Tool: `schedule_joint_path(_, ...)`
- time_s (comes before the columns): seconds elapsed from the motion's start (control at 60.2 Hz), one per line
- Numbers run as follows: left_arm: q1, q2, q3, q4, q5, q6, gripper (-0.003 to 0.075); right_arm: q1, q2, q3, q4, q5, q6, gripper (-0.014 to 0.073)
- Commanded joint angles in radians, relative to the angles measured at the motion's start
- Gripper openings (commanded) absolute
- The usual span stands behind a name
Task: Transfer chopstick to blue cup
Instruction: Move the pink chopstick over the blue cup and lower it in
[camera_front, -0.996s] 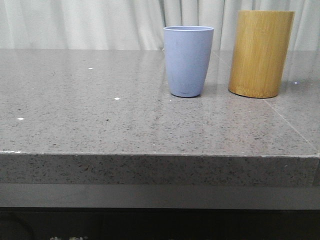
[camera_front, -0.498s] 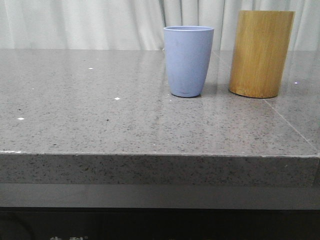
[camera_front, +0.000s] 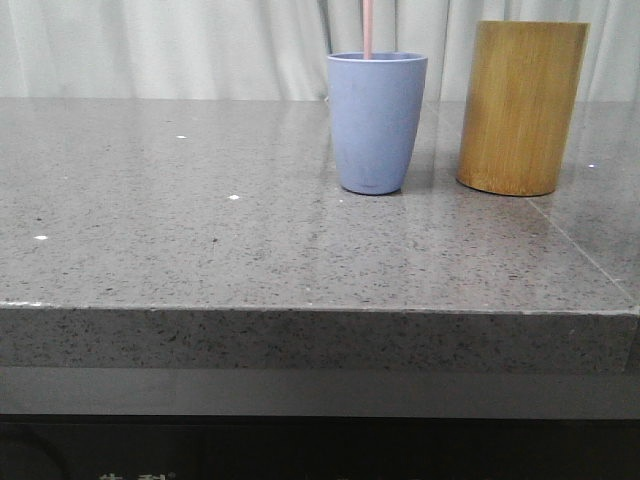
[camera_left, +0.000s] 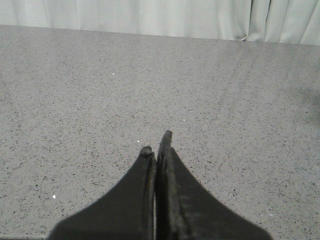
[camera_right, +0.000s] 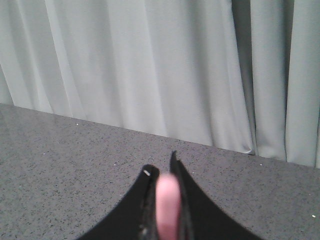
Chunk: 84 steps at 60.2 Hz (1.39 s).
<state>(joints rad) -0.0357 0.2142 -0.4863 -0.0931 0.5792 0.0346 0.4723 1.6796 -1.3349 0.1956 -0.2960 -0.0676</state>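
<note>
Standing chopstick (camera_front: 368, 28) above blue cup (camera_front: 376, 122)

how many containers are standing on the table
2. The blue cup stands near the middle of the table, with the chopstick rising above its rim. The bamboo cylinder stands apart to its right. None looks hidden.

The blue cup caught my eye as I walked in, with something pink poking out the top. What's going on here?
The right gripper is shut on a pale pink chopstick, which stands upright at the mouth of the blue cup; whether its tip is inside cannot be told. A bamboo cylinder stands on the cup's right side on the grey table. The left gripper is shut, holding nothing, over bare tabletop.
</note>
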Motion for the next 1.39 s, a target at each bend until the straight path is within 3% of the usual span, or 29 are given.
schedule_joint_path(0.0, -0.002, 0.013, -0.025, -0.012, -0.085, -0.009, -0.0019, 0.000, -0.051, -0.027, -0.005, -0.061, -0.006, 0.0199)
schedule_joint_path(0.133, -0.002, 0.013, -0.025, -0.012, -0.085, -0.009, -0.0019, 0.000, -0.073, -0.027, -0.005, -0.056, -0.006, 0.0251)
schedule_joint_path(0.315, -0.002, 0.013, -0.025, -0.012, -0.085, -0.009, -0.0019, 0.000, -0.166, -0.034, -0.005, -0.014, -0.006, 0.0252)
schedule_joint_path(0.399, -0.002, 0.013, -0.025, -0.012, -0.085, -0.009, -0.0019, -0.012, -0.215, -0.072, -0.005, 0.108, -0.006, 0.0251)
schedule_joint_path(0.515, -0.002, 0.013, -0.025, -0.012, -0.085, -0.009, -0.0019, -0.054, -0.260, -0.163, -0.005, 0.385, -0.006, 0.0219)
schedule_joint_path(0.648, -0.002, 0.013, -0.025, -0.012, -0.085, -0.009, -0.0019, -0.120, -0.302, -0.247, -0.005, 0.679, -0.006, 0.0095)
schedule_joint_path(0.814, -0.002, 0.013, -0.025, -0.012, -0.085, -0.009, -0.0019, -0.216, -0.362, -0.257, -0.006, 0.837, -0.006, -0.0050)
schedule_joint_path(0.98, -0.002, 0.013, -0.025, -0.012, -0.085, -0.009, -0.0019, -0.310, -0.428, -0.250, -0.019, 0.972, -0.006, -0.0069)
schedule_joint_path(1.179, -0.002, 0.013, -0.025, -0.012, -0.085, -0.009, -0.0019, -0.359, -0.586, -0.100, -0.102, 0.978, -0.006, -0.0069)
schedule_joint_path(1.378, -0.002, 0.013, -0.025, -0.012, -0.085, -0.009, -0.0019, -0.359, -0.831, 0.225, -0.109, 0.875, -0.006, -0.0069)
